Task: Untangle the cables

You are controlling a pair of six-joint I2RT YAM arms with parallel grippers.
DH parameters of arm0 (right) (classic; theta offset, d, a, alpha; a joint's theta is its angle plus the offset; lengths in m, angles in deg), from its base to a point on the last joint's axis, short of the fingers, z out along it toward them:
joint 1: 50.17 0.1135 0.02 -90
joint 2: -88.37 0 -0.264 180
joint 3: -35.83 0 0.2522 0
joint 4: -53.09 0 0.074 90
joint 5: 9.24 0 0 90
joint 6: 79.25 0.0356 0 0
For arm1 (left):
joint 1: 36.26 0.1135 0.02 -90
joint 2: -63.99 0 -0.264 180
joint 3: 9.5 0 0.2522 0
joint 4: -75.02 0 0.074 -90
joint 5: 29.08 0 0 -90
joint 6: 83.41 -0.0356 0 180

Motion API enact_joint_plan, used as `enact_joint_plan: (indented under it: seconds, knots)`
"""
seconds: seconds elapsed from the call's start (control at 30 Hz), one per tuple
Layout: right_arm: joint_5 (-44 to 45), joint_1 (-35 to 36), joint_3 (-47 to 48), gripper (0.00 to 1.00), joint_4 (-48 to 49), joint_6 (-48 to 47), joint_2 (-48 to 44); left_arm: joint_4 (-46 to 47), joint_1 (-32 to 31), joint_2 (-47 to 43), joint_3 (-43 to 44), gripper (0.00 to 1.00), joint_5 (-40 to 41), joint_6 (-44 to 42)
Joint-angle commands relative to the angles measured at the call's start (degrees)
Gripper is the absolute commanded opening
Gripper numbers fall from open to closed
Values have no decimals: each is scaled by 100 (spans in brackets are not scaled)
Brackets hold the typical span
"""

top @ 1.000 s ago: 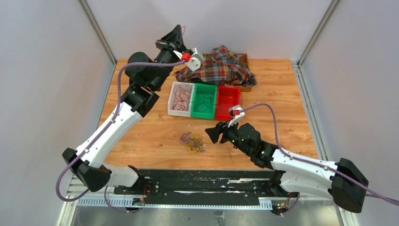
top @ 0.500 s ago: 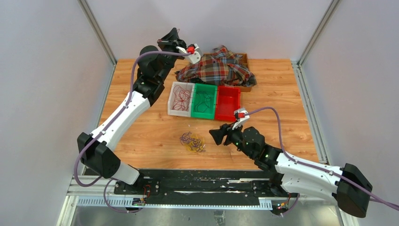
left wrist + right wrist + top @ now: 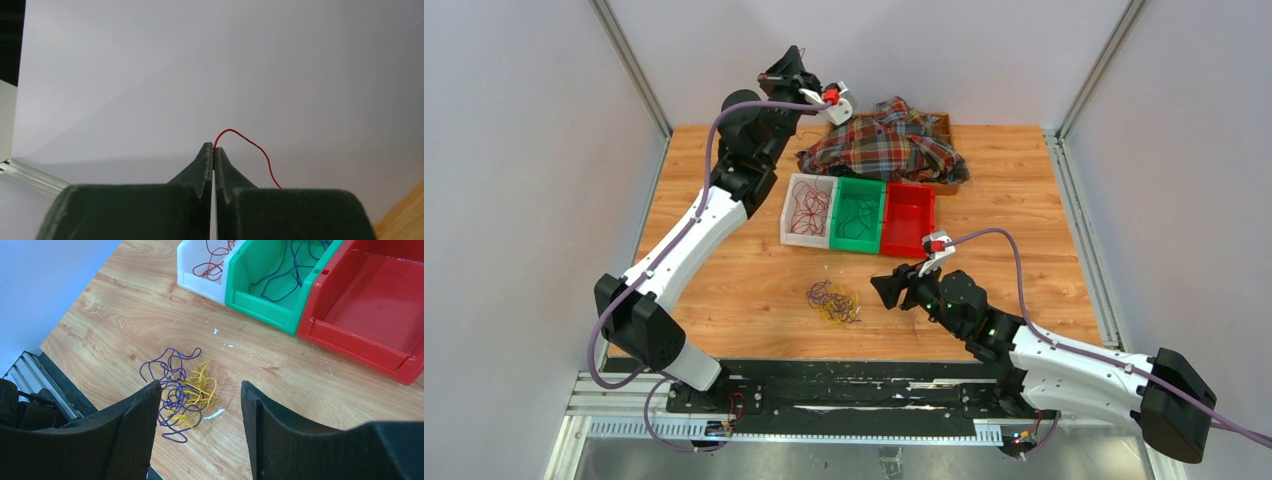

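Note:
A loose tangle of thin purple and yellow cables [image 3: 834, 302] lies on the wooden table in front of the bins; in the right wrist view the tangle [image 3: 182, 395] sits just ahead of my left finger. My right gripper [image 3: 886, 288] is open and empty, low over the table to the right of the tangle [image 3: 200, 385]. My left gripper [image 3: 789, 70] is raised high at the back left, facing the wall. It is shut [image 3: 214, 147] on the end of one thin red cable [image 3: 250, 142], which curves away to the right.
Three bins stand in a row: a white bin [image 3: 786, 215] with red cables [image 3: 215, 265], a green bin [image 3: 854, 246] with dark blue cables [image 3: 290, 270], and an empty red bin [image 3: 907, 215]. A plaid cloth [image 3: 889, 140] is heaped behind them.
My left arm has shifted, bringing its gripper a little lower. My right arm shifted slightly at first and has since stayed still. The tangle has not moved.

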Motion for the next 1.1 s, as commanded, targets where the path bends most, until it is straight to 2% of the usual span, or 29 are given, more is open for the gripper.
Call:
enact_joint_plan:
  seconds: [0.0, 0.27, 0.4, 0.63, 0.9, 1.07]
  knots:
    - [132, -13, -70, 59, -25, 90, -18, 239, 52, -206, -334, 1, -52, -275]
    - [126, -22, -66, 59, -33, 102, 7, 233, 228, -286, -541, 1, -38, -394]
    - [119, -22, -51, 59, -11, 115, 76, -23, 224, -470, -958, 1, -119, -162]
    - [162, -34, -66, 58, -68, 124, 37, -1539, 154, -968, -1703, 1, -537, 679]
    - [147, -52, -20, 58, -38, 193, 171, -3797, 94, -514, -617, 0, -1175, 2294]
    - [171, -66, -14, 58, -48, 199, 170, -4849, -70, -384, -217, 0, -1775, 2732]
